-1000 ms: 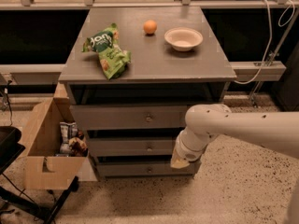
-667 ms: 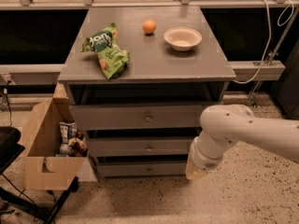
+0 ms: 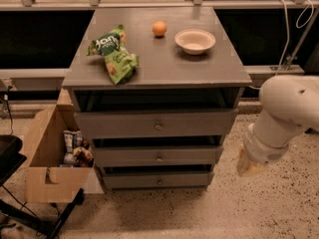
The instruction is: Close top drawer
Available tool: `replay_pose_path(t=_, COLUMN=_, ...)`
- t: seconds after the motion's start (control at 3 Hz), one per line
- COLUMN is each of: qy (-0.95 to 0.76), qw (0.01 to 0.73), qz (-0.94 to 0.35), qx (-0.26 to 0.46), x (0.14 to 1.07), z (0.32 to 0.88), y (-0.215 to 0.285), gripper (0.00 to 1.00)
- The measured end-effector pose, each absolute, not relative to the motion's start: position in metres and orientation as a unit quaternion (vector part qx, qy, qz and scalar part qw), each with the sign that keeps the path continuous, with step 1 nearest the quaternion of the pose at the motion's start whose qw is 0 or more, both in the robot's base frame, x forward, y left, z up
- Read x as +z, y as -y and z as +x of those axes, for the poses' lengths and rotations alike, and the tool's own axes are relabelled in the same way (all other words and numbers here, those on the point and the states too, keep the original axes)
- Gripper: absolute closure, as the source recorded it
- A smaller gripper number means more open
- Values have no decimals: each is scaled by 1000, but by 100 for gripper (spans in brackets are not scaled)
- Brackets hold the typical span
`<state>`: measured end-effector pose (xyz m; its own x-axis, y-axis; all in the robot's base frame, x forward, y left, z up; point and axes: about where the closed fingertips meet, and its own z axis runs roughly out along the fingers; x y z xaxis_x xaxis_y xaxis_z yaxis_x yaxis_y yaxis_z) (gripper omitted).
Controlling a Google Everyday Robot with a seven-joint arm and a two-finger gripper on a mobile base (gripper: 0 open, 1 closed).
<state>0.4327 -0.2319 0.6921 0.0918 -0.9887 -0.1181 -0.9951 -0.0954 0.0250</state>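
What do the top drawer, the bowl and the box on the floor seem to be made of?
Top drawer: probably wood painted matte grey, with a flat front and no shine; its knob glints like metal. Bowl: pale and smooth, ceramic or plastic, unclear which. Box: brown cardboard with bent flaps. The tool hangs low, to the right of the cabinet, apart from it.

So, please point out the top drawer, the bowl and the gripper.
top drawer (image 3: 158,126), camera view, knob at front centre.
bowl (image 3: 195,40), camera view, inner bottom.
gripper (image 3: 247,164), camera view, yellowish tip right of the drawers.
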Motion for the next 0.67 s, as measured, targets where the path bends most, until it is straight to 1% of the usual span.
replay_pose_path(t=0.67, qy=-775, qw=89, qz=-626, qx=7, x=760, z=483, y=301, gripper=100)
